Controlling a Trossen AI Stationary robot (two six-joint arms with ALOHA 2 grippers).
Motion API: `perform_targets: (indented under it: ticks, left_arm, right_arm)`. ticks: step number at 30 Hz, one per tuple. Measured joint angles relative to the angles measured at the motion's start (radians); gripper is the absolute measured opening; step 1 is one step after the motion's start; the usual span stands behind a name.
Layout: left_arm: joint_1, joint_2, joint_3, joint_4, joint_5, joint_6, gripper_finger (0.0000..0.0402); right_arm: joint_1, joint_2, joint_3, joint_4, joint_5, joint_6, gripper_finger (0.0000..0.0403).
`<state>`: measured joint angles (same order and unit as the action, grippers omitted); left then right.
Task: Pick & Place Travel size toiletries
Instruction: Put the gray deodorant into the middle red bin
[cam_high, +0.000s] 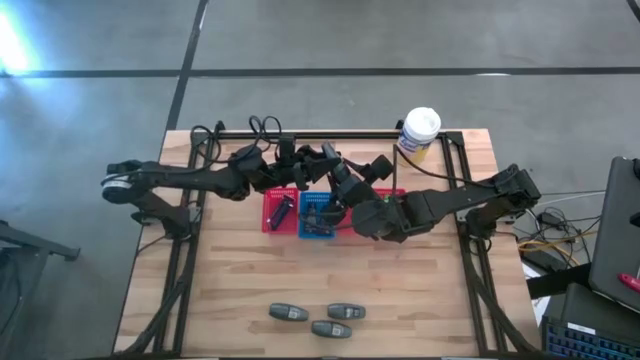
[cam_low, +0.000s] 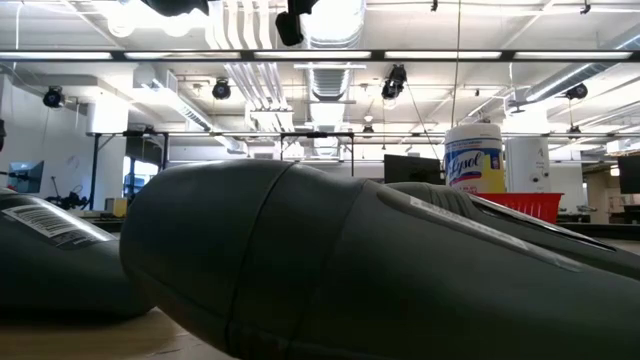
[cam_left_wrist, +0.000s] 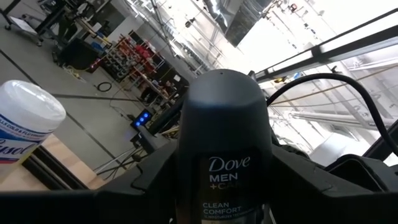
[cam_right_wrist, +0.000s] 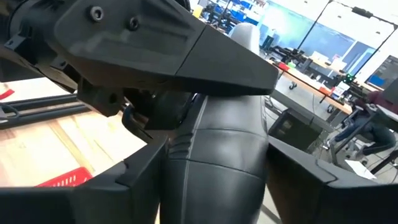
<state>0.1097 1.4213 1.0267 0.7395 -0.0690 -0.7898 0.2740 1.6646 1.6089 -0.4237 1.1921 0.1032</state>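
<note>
A grey oval Dove bottle (cam_left_wrist: 224, 124) stands between my left gripper's (cam_left_wrist: 224, 186) fingers, domed end away from the wrist. In the right wrist view a grey bottle (cam_right_wrist: 217, 149) sits between my right gripper's (cam_right_wrist: 214, 168) fingers, with the left gripper's dark body (cam_right_wrist: 155, 50) over its far part. In the high view both grippers meet above the blue basket (cam_high: 318, 222), left (cam_high: 322, 172) and right (cam_high: 340, 200); the bottle's grey end shows between them. Three more grey bottles (cam_high: 290, 313) (cam_high: 346, 312) (cam_high: 330, 328) lie flat near the table's near edge. My left gripper pinches the grey bottle between its two fingers at the labelled part (cam_left_wrist: 224, 205), below the domed cap (cam_left_wrist: 224, 99). The bottle is lifted clear and points along the fingers. My right gripper pinches a grey bottle by its lower body (cam_right_wrist: 211, 186), one finger on each narrow side. The bottle lies along the fingers and is off the table. It seems to be the bottle that the left gripper holds, whose fingers cover its far end.
A red basket (cam_high: 279, 210) stands beside the blue one, and another red basket (cam_high: 396, 193) shows under the right arm. The white-and-yellow canister (cam_high: 420, 130) (cam_low: 473, 158) stands at the far right. Bare wood lies between the baskets and the near bottles.
</note>
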Motion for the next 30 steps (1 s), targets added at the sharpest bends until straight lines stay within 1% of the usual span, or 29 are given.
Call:
perform_targets:
  ticks: [6,11,14,20,22,24,28,30]
  left_arm:
    - [0.000,0.000,0.000,-0.009,-0.010,0.011,0.0209]
    - [0.000,0.000,0.000,-0.019,-0.009,0.031,0.0213]
    - [0.000,0.000,-0.001,-0.028,-0.009,0.034,0.0227]
    - [-0.001,0.001,-0.001,-0.103,-0.007,0.035,0.0276]
    - [-0.001,0.001,-0.001,-0.139,-0.007,0.035,0.0293]
    - [-0.001,0.001,0.000,-0.169,-0.005,0.043,0.0308]
    - [-0.001,0.000,-0.001,-0.216,-0.004,0.087,0.0328]
    - [-0.001,-0.002,-0.001,-0.245,-0.004,0.100,0.0333]
  right_arm:
    - [-0.001,0.000,-0.001,-0.004,-0.008,0.006,0.0196]
    - [0.000,-0.001,-0.001,-0.043,-0.011,0.034,0.0195]
    - [0.000,-0.002,-0.001,-0.072,-0.016,0.068,0.0197]
    - [0.001,-0.004,-0.001,-0.139,-0.021,0.137,0.0194]
    - [0.001,-0.009,-0.001,-0.190,-0.005,0.204,0.0194]
    - [-0.001,-0.020,-0.001,-0.270,0.000,0.310,0.0194]
    - [-0.002,-0.046,-0.001,-0.513,0.015,0.626,0.0194]
    - [-0.002,-0.053,-0.001,-0.662,-0.006,0.816,0.0194]
